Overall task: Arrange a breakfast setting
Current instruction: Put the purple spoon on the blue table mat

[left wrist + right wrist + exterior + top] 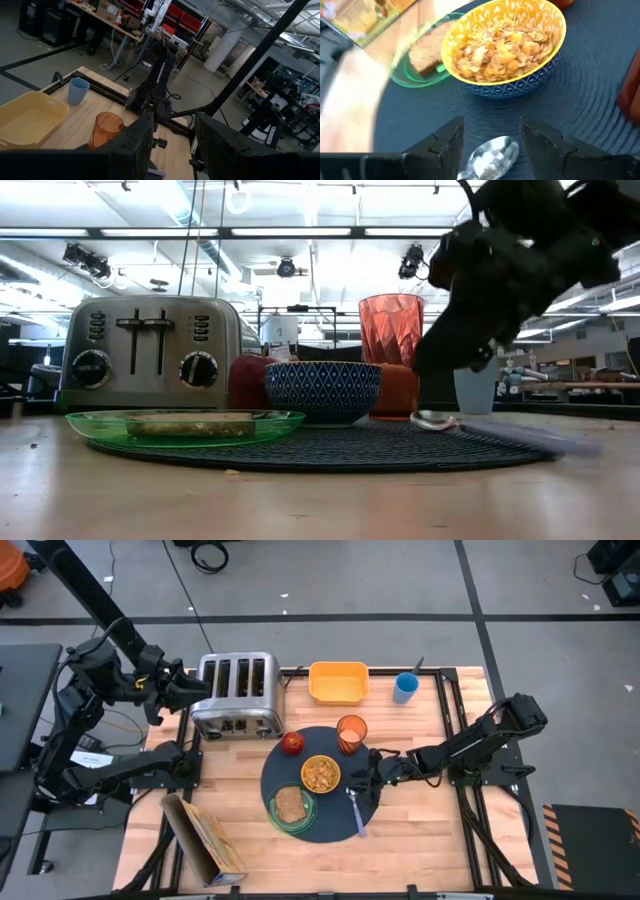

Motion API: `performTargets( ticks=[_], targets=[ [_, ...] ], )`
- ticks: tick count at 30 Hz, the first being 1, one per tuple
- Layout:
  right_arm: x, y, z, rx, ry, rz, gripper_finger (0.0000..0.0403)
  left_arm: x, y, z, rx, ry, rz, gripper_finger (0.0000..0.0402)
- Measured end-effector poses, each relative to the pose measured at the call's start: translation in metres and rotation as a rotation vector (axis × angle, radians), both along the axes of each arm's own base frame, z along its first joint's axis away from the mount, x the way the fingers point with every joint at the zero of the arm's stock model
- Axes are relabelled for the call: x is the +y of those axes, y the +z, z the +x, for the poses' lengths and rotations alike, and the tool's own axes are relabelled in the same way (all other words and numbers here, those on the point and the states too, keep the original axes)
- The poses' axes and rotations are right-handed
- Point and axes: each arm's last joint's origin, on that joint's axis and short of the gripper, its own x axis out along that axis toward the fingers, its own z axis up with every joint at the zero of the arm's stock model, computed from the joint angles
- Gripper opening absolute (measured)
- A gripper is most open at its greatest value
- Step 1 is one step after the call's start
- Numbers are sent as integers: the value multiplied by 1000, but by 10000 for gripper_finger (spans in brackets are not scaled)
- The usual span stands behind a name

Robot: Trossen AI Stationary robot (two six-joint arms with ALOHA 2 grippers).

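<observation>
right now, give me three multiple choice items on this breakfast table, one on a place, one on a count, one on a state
1. Where does the toast slice lie?
A. on the green plate
B. in the toaster
C. in the yellow tub

2. How many slots does the silver toaster have?
A. two
B. four
C. six

3. What is in the yellow bowl?
A. nothing
B. an apple
C. cereal flakes

Answers:
1. A, the high view shows it on the plate on the dark mat.
2. B, four slots show from above.
3. C, the right wrist view, past the open right claw over the spoon, shows flakes filling it.
</observation>
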Motion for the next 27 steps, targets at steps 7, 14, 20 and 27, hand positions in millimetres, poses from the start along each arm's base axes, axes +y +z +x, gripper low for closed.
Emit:
performTargets(
  ticks=[7,14,20,27],
  targets=[
    [32,30,1,215,-19,88,193,0,0,0,1,-6,23,151],
    [65,55,21,416,-328,237,192,0,-1,0,7,-8,47,151],
    [83,42,49,586,-536,362,191,-1,-3,0,28,-9,28,151],
    [85,21,76,761,-688,454,189,-1,-4,-1,34,-35,57,151]
  ],
)
